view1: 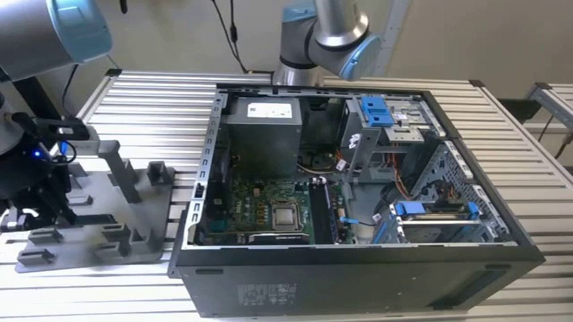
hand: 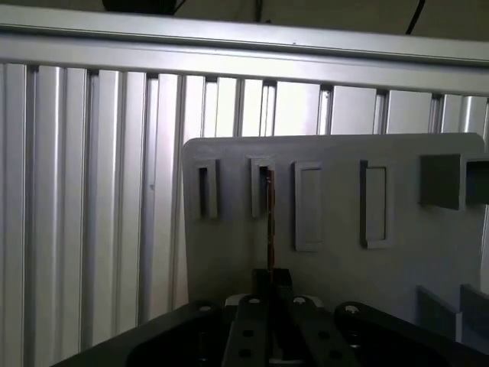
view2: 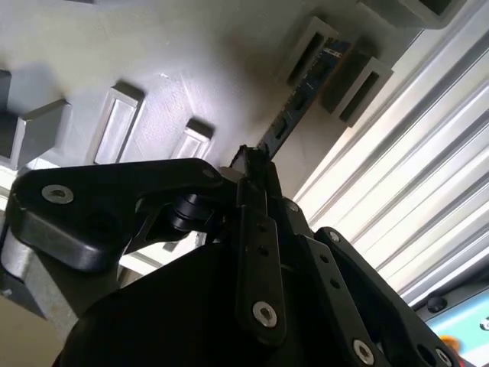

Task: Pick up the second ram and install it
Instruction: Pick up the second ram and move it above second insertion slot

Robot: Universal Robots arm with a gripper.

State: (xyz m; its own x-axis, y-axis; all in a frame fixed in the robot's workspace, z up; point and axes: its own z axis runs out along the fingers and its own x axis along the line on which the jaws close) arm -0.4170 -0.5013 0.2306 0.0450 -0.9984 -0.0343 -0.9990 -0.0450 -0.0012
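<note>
The second ram [view2: 306, 88] is a thin dark stick held on edge in my gripper, clear of the slotted blocks of the grey plastic tray [view2: 153, 46]. In the first wrist view the second ram [hand: 270, 214] shows edge-on as a narrow line running from beside a tray slot down to my gripper [hand: 272, 277]. In the second wrist view my gripper [view2: 252, 162] has its black fingers drawn together on the stick's near end, with the stick clear of its slots in the tray. In the exterior view my gripper [view1: 40, 204] hangs low over the tray [view1: 134, 225] at that view's left.
An open computer case [view1: 501, 228] lies on the slatted aluminium table [view1: 143, 100], to the exterior view's right of the tray, with its motherboard [view1: 268, 201] exposed. Several raised blocks and posts [view1: 121, 171] stand on the tray. The arm's base [view1: 313, 47] rises behind the case.
</note>
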